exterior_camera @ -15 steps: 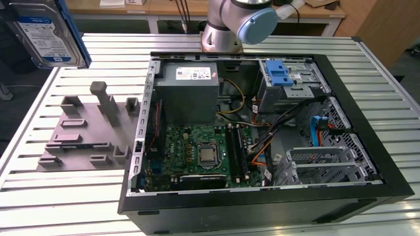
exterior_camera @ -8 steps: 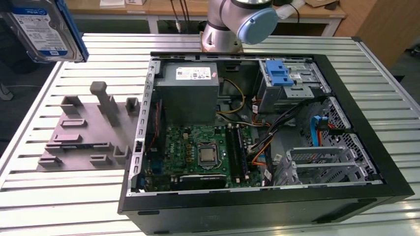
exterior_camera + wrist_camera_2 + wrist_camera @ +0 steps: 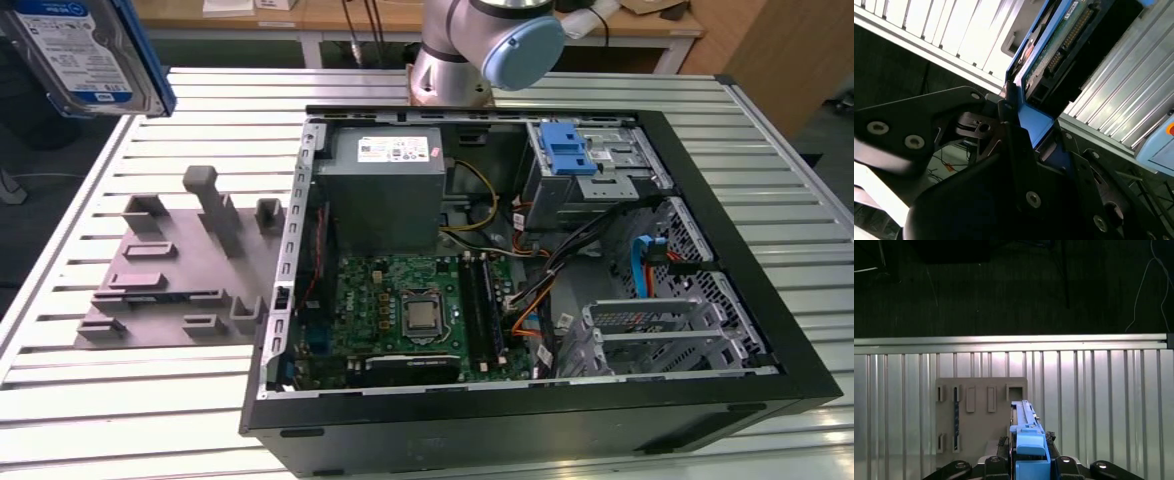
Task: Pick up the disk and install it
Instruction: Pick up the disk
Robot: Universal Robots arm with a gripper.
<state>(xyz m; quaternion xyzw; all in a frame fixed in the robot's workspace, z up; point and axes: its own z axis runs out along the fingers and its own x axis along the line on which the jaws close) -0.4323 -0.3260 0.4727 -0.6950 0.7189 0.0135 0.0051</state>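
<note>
The disk (image 3: pixel 78 48), a silver hard drive with a white-and-blue label in a blue caddy, hangs high in the air at the exterior view's upper left, above the table's far corner. In the first wrist view the disk (image 3: pixel 1025 432) is seen edge-on, and my gripper (image 3: pixel 1029 464) is shut on its blue caddy from both sides. Below it lies the grey holder plate (image 3: pixel 979 415). The second wrist view shows the disk (image 3: pixel 1064 45) tilted, its circuit side and connector facing the camera, with my gripper (image 3: pixel 1026 137) clamped on the caddy's end.
An open black computer case (image 3: pixel 747 400) lies on the slatted metal table (image 3: pixel 134 410). Inside are a grey power-supply box (image 3: pixel 387 190), a green mainboard (image 3: pixel 400 310) and a blue-latched drive cage (image 3: pixel 581 160). A grey holder plate (image 3: pixel 167 265) sits left of the case. The arm's base (image 3: pixel 467 45) stands behind.
</note>
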